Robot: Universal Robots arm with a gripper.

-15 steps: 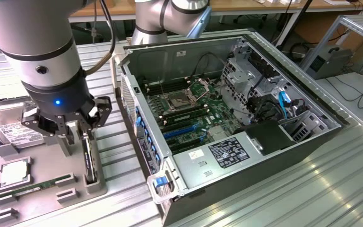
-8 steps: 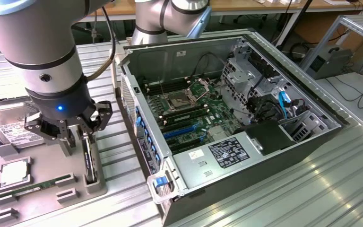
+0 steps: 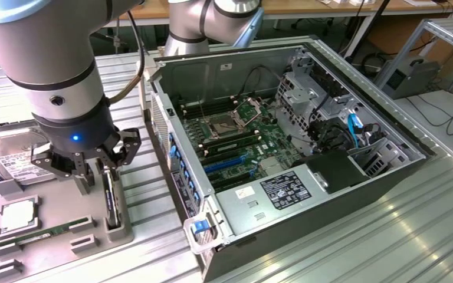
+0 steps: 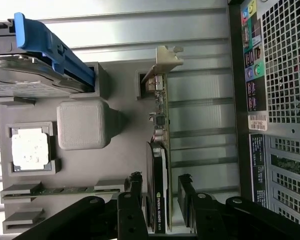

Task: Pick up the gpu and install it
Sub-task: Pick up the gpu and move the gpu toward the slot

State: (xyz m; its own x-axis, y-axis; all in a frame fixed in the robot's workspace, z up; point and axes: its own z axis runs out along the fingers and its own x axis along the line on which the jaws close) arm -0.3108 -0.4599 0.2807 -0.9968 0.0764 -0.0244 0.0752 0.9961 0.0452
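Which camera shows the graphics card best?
The wrist view. It looks along the whole gpu, standing on edge in its grey holder, silver bracket to black cover, between the fingers of the open gripper. The exterior view shows just its thin dark edge, partly behind the gripper.

Bright overhead light w/ glare on ribbed metal table [image 3: 415, 236], PC case [image 3: 210, 76] interior dimmer.

Ribbed metal tabletop [image 3: 415, 236]; wooden bench [image 3: 321, 8] behind; loose cables [image 3: 439, 112].
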